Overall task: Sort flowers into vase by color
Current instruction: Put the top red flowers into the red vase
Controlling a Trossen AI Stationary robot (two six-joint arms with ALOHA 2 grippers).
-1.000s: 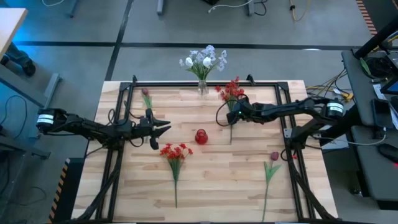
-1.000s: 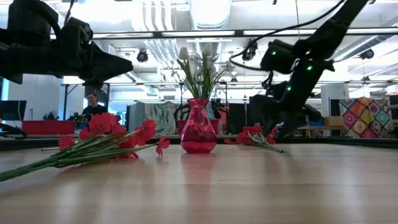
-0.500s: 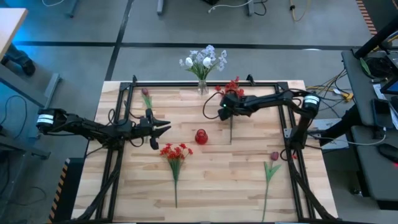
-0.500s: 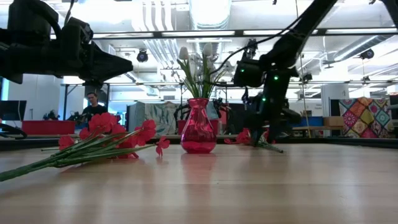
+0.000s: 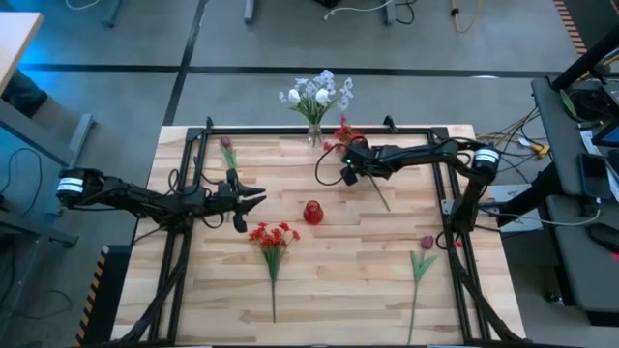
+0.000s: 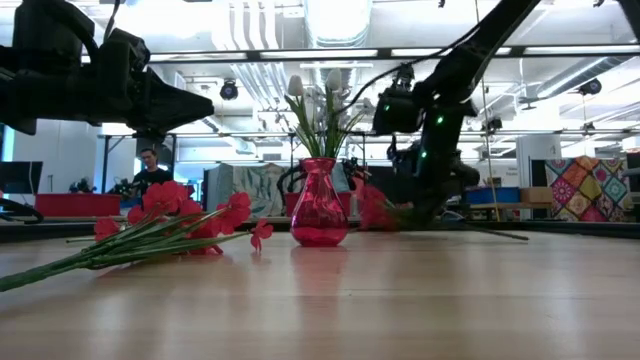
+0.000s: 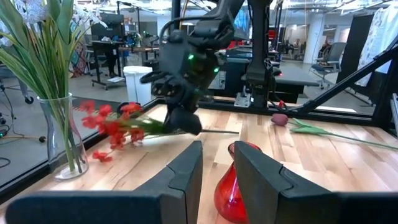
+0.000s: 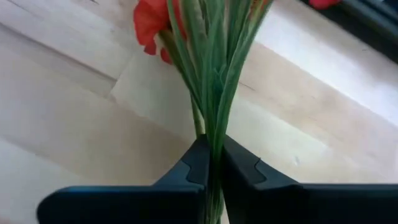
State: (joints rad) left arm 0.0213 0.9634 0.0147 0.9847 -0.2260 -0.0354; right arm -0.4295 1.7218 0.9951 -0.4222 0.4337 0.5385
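My right gripper point(image 5: 349, 174) is shut on a red flower cluster point(image 5: 342, 134) at the table's far middle, beside the clear vase point(image 5: 315, 136) of white and pale-blue flowers. A small red vase point(image 5: 311, 212) stands at the centre. My left gripper point(image 5: 257, 198) hovers open just left of it, its fingers point(image 7: 186, 169) pointing at the red vase point(image 7: 231, 186) with nothing between them. A second red bunch point(image 5: 272, 237) lies flat on the wood nearer the front. One pink tulip point(image 5: 227, 147) lies at the far left, another point(image 5: 426, 243) at the near right. My right gripper pinches the bundled green stems point(image 8: 214, 127) of the red cluster between its two fingers, about midway along, below the blossoms point(image 8: 151, 20). The fingers come slanting down from the table's right and lie across the stems. The blossom end point(image 7: 112, 126) is raised; the free stem end point(image 5: 387, 206) trails toward the table's right.
A black frame point(image 5: 193, 155) runs round the tabletop's edges. The clear vase stands at the far rail. Bare wood lies between the red vase and the near edge. In the low view a person point(image 6: 150, 170) sits in the room far behind the table.
My right gripper has gone a little toward the table's left and far edge and has shut on the red cluster's stems. The cluster has turned about: its blossoms have shifted toward the clear vase, and its free stem end has swung toward the right edge.
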